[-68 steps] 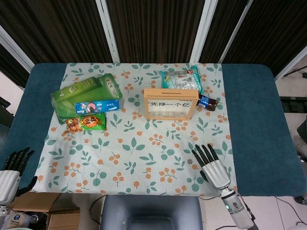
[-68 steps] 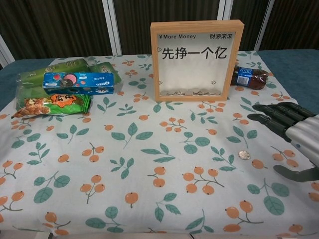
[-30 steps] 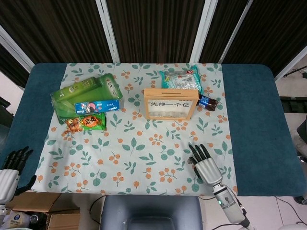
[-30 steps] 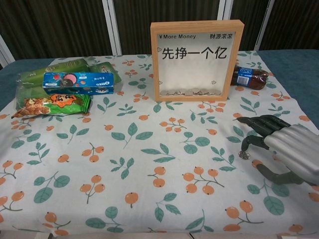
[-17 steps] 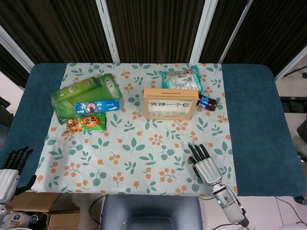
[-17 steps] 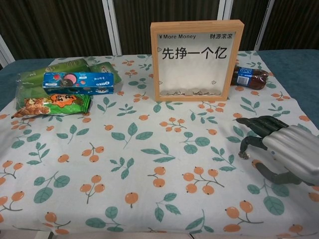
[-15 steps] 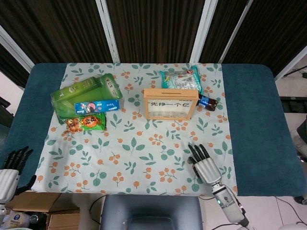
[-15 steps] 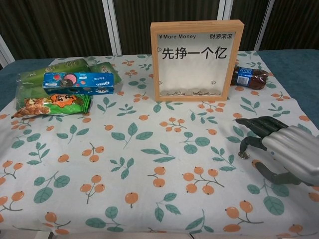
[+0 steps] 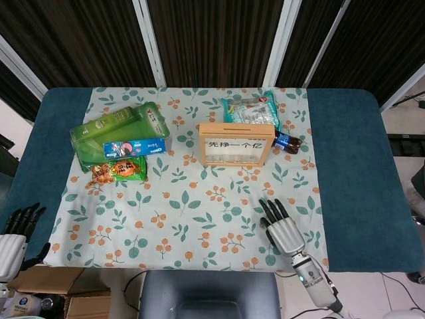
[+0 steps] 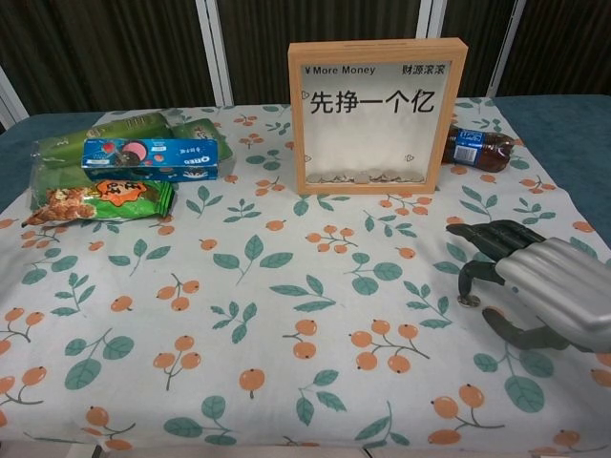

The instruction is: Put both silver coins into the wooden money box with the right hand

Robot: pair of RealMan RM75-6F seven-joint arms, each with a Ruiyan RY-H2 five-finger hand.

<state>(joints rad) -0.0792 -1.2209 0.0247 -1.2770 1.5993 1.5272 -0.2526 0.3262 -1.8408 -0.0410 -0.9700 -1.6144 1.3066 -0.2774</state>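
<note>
Head view: The right hand (image 9: pixel 282 226) lies low over the near right part of the patterned cloth (image 9: pixel 166 199) on the desk (image 9: pixel 352 166), fingers pointing toward the far edge. The wooden money box (image 9: pixel 236 143) stands upright well beyond it, far and slightly left, long axis running left to right. The left hand (image 9: pixel 14 234) hangs off the near left corner, fingers apart and holding nothing, much the farther of the two from the box. No coin can be made out from here; the hand covers that patch.

Chest view: The right hand (image 10: pixel 535 286) is arched over the cloth, fingers (image 10: pixel 482 272) curled downward, with one tip meeting a silver coin (image 10: pixel 468 301) that lies flat on the cloth at the hand's left edge. The coin is merely touched, not pinched. Only this one coin is visible outside the box; the second is not found. Loose coins rest inside the box behind its front pane. Judgement: the coin sits directly under the fingertips, so the grasp must close there before the hand travels far and left to the box top.
</note>
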